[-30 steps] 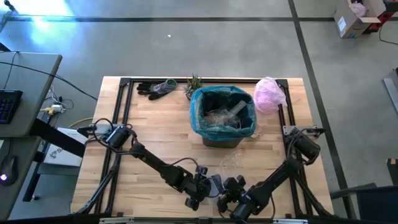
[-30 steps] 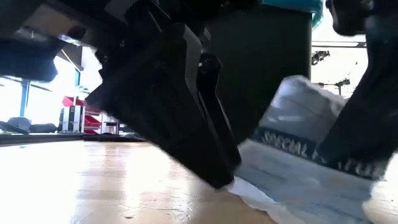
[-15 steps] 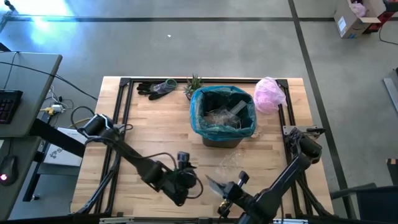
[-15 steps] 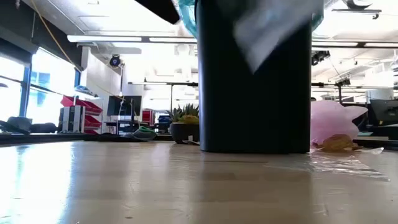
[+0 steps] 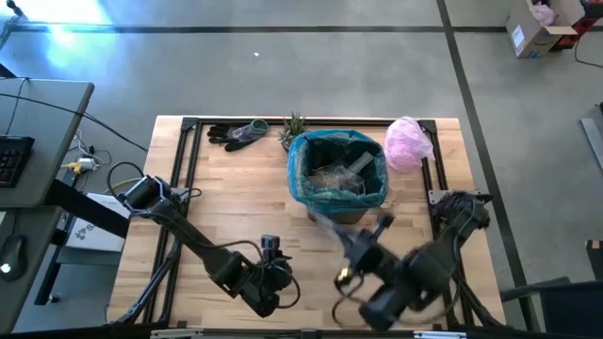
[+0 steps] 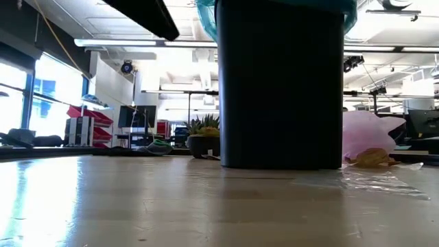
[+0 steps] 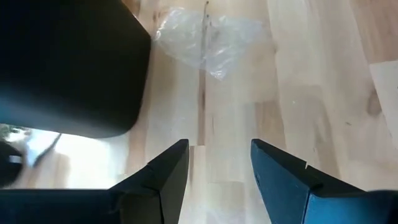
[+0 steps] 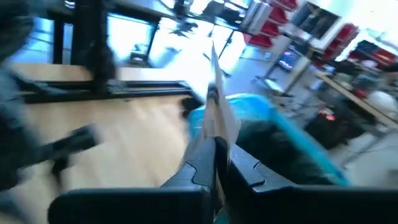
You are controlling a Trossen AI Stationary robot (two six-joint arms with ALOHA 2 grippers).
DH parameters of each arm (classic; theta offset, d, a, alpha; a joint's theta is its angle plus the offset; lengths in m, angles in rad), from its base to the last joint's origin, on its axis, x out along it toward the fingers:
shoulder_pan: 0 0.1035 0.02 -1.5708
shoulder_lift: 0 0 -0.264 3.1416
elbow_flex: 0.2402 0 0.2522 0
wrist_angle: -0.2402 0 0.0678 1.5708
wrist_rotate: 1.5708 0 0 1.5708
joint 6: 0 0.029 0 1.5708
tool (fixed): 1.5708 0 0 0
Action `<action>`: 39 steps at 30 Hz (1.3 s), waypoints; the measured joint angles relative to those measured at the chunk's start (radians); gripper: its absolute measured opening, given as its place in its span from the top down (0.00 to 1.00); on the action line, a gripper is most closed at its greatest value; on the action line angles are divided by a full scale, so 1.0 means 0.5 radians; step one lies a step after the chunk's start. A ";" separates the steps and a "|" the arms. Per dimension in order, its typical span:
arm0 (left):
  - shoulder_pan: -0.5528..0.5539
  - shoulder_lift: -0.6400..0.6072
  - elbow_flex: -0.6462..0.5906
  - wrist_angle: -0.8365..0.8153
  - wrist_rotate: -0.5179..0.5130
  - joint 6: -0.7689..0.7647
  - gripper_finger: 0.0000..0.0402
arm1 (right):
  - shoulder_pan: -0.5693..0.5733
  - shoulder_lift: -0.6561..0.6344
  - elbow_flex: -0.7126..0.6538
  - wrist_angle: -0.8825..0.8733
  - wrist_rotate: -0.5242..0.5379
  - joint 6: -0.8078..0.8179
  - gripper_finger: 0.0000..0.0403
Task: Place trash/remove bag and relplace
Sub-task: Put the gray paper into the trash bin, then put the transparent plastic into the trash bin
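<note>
Looking over the table [image 5: 226,202], I see the bin with the teal bag [image 5: 306,193] at the far middle. My right gripper [image 5: 332,231], pinched shut on a thin white paper scrap [image 8: 217,102], is close beside it. The scrap seems light and floppy, best gripped at its edge. My left gripper [image 7: 217,162] hangs part open and empty near a clear wrapper [image 7: 205,37].

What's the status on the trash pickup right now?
Right gripper shut on paper scrap, nearing teal-lined bin. Left gripper open, empty. Clear wrapper left on table.
</note>
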 joint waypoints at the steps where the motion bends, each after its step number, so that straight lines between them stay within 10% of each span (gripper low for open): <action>1: 0.000 0.000 -0.022 0.044 0.008 -0.018 0.61 | -0.040 -0.044 -0.017 -0.014 0.009 -0.028 1.00; 8: -0.009 0.002 -0.189 0.330 0.084 -0.055 0.61 | -0.298 -0.227 -0.018 -0.056 0.105 -0.390 1.00; 25: -0.006 0.003 -0.394 0.766 0.113 -0.090 0.61 | -1.211 -0.273 -0.127 -0.075 -0.998 -0.739 0.99; 32: -0.009 0.003 -0.426 0.756 0.136 -0.139 0.61 | -1.240 -0.272 -0.286 -0.077 -1.012 -0.648 0.70; 39: -0.002 0.003 -0.426 0.845 0.135 -0.044 0.61 | -0.969 -0.276 -0.103 -0.074 -0.522 -0.593 0.46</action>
